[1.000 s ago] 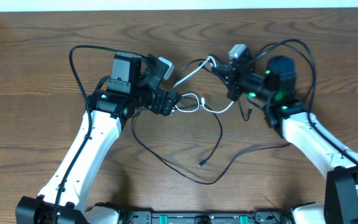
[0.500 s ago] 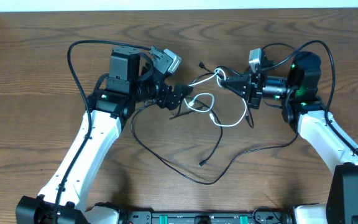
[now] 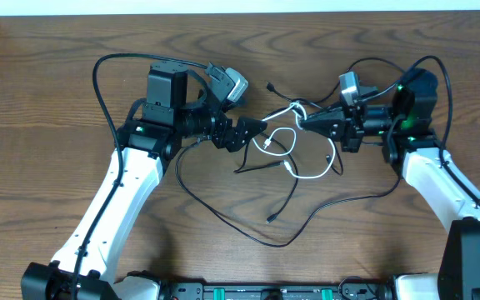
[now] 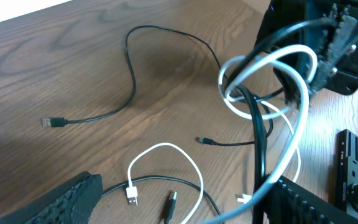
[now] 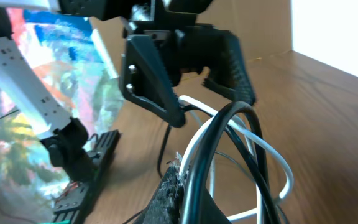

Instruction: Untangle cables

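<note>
Brown wood-grain table (image 3: 57, 83), matt.
Left gripper (image 3: 255, 133): ribbed black fingers spread wide, released, gripping nothing. A white loop hangs in the air between them.
Black cable (image 4: 132, 68): thin, long. Slack curves ahead of the left gripper, one strand rising into the tangle.
White cable (image 3: 310, 177): thin, glossy, looped between the two grippers, tangled with the black.
Right gripper (image 3: 307, 119): clenched on the white cable, the black cable pinched alongside. Raised loops crowd its tips.
</note>
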Robot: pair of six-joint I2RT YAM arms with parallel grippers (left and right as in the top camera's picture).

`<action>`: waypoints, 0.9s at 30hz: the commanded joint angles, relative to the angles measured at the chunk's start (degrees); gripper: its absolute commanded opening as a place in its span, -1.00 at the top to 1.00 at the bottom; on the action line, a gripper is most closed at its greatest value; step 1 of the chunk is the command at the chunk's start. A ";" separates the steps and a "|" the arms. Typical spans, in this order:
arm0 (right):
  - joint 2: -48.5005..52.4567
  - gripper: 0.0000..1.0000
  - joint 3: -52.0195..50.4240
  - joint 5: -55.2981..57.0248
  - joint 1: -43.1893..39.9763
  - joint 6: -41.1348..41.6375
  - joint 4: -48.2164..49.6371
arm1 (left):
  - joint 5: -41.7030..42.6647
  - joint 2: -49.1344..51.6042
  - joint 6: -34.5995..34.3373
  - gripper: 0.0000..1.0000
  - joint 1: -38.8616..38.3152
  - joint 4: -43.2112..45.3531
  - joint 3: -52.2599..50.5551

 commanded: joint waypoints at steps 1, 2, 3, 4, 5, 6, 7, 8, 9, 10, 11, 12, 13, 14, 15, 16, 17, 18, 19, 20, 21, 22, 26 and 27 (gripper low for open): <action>-0.98 0.98 0.07 -2.47 2.21 0.63 0.83 | 1.07 0.33 1.14 -0.68 -0.09 0.28 0.61; -0.98 0.98 0.07 -2.45 3.26 0.61 0.83 | 1.07 0.33 1.14 -0.68 -0.09 0.28 0.61; -0.98 0.98 0.07 -2.45 3.78 0.61 0.85 | 1.07 0.33 1.14 -0.68 -0.09 0.28 0.61; -0.98 0.98 0.07 -2.45 4.39 0.61 0.85 | 1.09 0.33 1.14 -0.68 -0.11 0.28 0.61; -0.98 0.98 0.07 -2.45 5.53 0.63 1.05 | 1.09 0.33 1.11 -0.68 -0.13 0.28 0.61; -0.98 0.98 0.07 -2.43 6.01 0.63 1.20 | 1.09 0.33 1.11 -0.68 -0.13 0.28 0.61; -0.98 0.98 0.07 -2.34 6.49 0.63 1.46 | 1.09 0.33 1.11 -0.68 -0.13 0.28 0.61; -0.98 0.98 0.07 -2.05 7.06 0.66 1.90 | 1.09 0.33 1.11 -0.68 -0.13 0.28 0.61; -0.98 0.98 0.07 -1.97 7.30 0.66 2.01 | 1.09 0.33 1.14 -0.68 -0.13 0.28 0.61; -0.98 0.98 0.07 -1.57 7.72 0.66 2.08 | 1.11 0.35 1.11 -0.68 -0.13 0.28 0.61; -0.98 0.98 0.07 -1.20 8.04 0.66 2.10 | 1.11 0.33 1.11 -0.68 -0.13 0.28 0.61; -0.98 0.98 0.07 -0.74 8.57 0.66 2.08 | 1.09 0.35 1.11 -0.68 -0.13 0.28 0.61; -0.98 0.98 0.07 -0.55 8.83 0.66 2.08 | 1.09 0.35 1.11 -0.68 -0.13 0.28 0.61; -0.98 0.98 0.07 -0.55 9.03 0.66 2.12 | 1.09 0.35 1.11 -0.68 -0.13 0.28 0.61; -0.98 0.98 0.07 -0.55 9.14 0.68 2.12 | 1.09 0.35 1.14 -0.68 -0.13 0.26 0.61; -0.98 0.98 0.07 -0.57 9.16 1.01 2.12 | 1.07 0.39 1.14 -0.68 -0.13 0.28 0.61; -0.98 0.98 0.07 -0.59 9.14 1.92 2.32 | 1.07 0.46 1.14 -0.68 -0.13 0.28 0.61; -0.98 0.98 0.07 -0.57 9.16 3.04 2.71 | 1.07 0.61 1.14 -0.67 -0.13 0.28 0.61; -0.98 0.98 0.07 -0.57 9.16 4.20 3.23 | 1.07 0.81 1.14 -0.68 -0.13 0.26 0.61; -0.98 0.98 0.07 -0.55 9.18 5.51 4.04 | 1.07 1.09 1.11 -0.68 -0.13 0.28 0.61; -0.98 0.98 0.07 -0.57 9.31 6.38 4.70 | 1.09 1.29 1.11 -0.68 -0.13 0.28 0.61; -0.98 0.98 0.07 -0.55 9.55 6.82 5.22 | 1.09 1.62 1.11 -0.68 -0.13 0.28 0.61; -0.98 0.98 0.07 -0.26 10.58 6.82 5.31 | 1.11 2.64 1.09 -0.55 -0.13 0.28 0.61; -0.98 0.98 0.07 -0.09 10.82 6.82 5.29 | 1.11 2.71 1.09 -0.48 -0.13 0.31 0.61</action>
